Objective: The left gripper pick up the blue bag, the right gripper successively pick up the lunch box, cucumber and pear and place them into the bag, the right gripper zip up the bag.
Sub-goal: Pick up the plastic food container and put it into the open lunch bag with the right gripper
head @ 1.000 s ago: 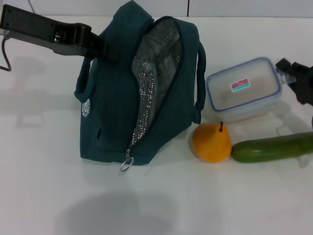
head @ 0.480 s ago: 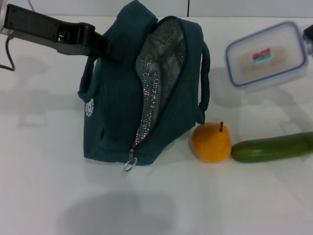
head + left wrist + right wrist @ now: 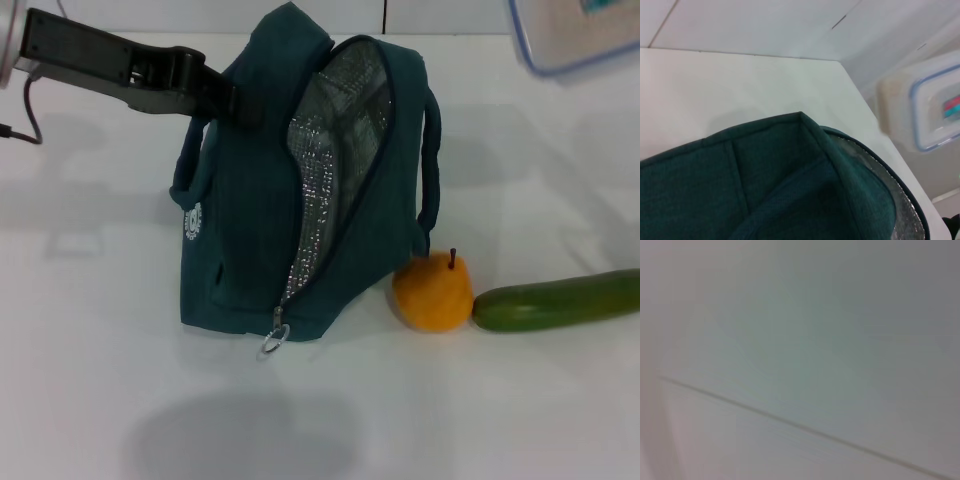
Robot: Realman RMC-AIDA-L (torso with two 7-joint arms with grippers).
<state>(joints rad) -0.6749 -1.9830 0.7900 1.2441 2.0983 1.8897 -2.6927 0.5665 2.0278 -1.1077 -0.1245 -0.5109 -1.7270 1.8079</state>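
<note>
The blue bag (image 3: pixel 300 200) stands unzipped, its top clenched by the left gripper (image 3: pixel 225 100). Well to that gripper's right, the lunch box (image 3: pixel 575 35) hangs aloft; the right gripper is unseen, so its grip cannot be told. The box could catch the bag's narrow mouth.

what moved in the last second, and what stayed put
The lunch box rose off the table beside the bag to the head view's upper right, airborne. The left gripper held the bag top. Pear and cucumber stayed.
</note>
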